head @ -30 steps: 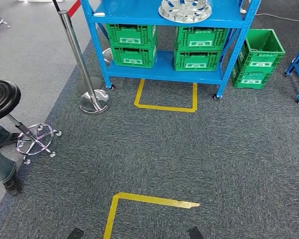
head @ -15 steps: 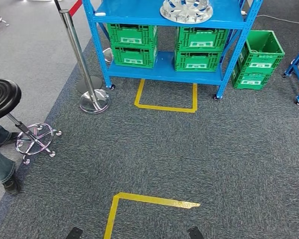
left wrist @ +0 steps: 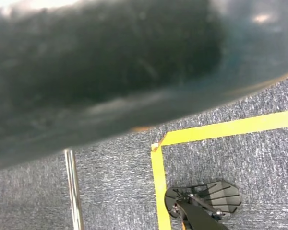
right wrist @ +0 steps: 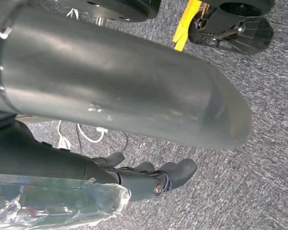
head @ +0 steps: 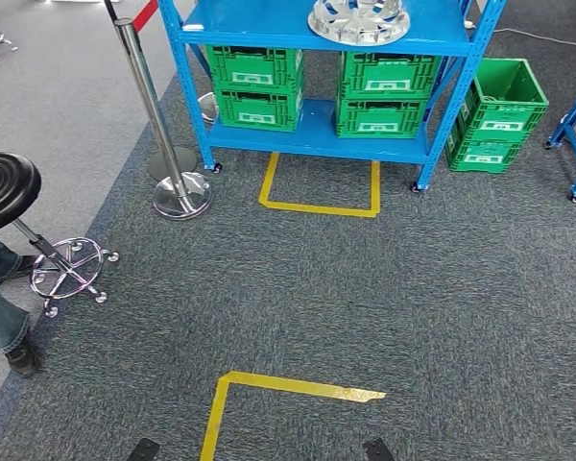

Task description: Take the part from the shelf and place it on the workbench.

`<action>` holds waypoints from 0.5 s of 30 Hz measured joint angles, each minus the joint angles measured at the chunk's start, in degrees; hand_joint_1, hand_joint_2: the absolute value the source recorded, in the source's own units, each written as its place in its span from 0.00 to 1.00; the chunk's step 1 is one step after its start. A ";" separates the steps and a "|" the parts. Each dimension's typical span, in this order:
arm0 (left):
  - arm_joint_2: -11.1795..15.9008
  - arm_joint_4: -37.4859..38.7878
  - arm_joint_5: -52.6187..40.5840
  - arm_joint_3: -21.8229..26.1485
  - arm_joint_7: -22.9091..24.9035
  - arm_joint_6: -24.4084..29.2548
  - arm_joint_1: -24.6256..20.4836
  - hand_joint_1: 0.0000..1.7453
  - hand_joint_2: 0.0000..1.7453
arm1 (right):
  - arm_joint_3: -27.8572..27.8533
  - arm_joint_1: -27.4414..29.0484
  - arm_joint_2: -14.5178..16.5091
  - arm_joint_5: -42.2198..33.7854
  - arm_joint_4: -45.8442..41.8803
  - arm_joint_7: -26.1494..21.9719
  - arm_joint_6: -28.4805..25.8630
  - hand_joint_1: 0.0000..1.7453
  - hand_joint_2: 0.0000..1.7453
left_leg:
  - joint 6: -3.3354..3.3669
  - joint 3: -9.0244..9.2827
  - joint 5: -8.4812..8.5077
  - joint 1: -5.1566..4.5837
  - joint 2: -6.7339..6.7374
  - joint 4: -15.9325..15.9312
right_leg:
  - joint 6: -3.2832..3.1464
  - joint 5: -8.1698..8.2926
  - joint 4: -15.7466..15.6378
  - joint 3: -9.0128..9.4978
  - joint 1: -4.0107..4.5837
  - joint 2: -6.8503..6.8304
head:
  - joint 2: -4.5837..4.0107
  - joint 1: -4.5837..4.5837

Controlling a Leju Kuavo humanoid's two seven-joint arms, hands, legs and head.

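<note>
Part (head: 357,19), silver wheel-like disc, lies on top level of blue shelf (head: 310,136), above green crates (head: 256,86) on lower level. Yellow tape outline (head: 319,187) on carpet before shelf. Right hand (right wrist: 150,179) hangs over carpet, fingers (right wrist: 180,168) loosely extended, holding nothing. Left hand state: cannot tell. Stool (head: 6,190), person's leg (head: 3,322) at side.

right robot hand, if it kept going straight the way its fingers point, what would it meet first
Most likely the grey carpet. The right robot hand hangs with its fingers out over bare floor, nothing between them and it, though depth is hard to judge from the wrist view.
</note>
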 joint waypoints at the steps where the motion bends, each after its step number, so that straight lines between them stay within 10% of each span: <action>1: -0.02 0.00 -0.04 0.00 0.06 0.00 0.00 0.00 0.00 | -0.01 0.00 0.00 0.01 0.00 0.03 -0.01 0.00 0.00 | 0.00 0.00 0.00 0.00 0.00 0.00 | 0.00 0.00 0.00 0.00 0.00 0.00 | 0.00 0.00; 6: -0.15 0.00 -0.45 0.00 0.00 0.24 -0.02 0.00 0.00 | -0.08 -0.03 0.06 0.08 -0.01 0.05 -0.23 0.00 0.00 | 1.85 1.51 0.85 0.07 0.13 -2.60 | 1.11 0.01 -0.78 0.38 -0.22 -0.12 | -0.01 -0.09; 11: -0.49 0.00 -0.74 0.04 0.10 0.97 0.01 0.00 0.00 | -0.17 0.21 -0.03 0.18 0.00 0.18 -0.39 0.00 0.00 | 1.78 2.61 1.24 0.94 0.29 -4.14 | 2.34 -6.00 13.01 -6.83 -0.73 -0.14 | -0.01 0.21; 15: -0.62 0.00 -1.08 0.09 0.22 1.20 0.13 0.00 0.00 | -0.17 0.36 -0.10 0.29 0.03 0.34 -0.40 0.00 0.00 | -0.38 2.75 -0.25 2.07 0.04 -2.42 | 4.09 0.04 3.21 -2.25 -1.80 0.01 | -0.01 0.46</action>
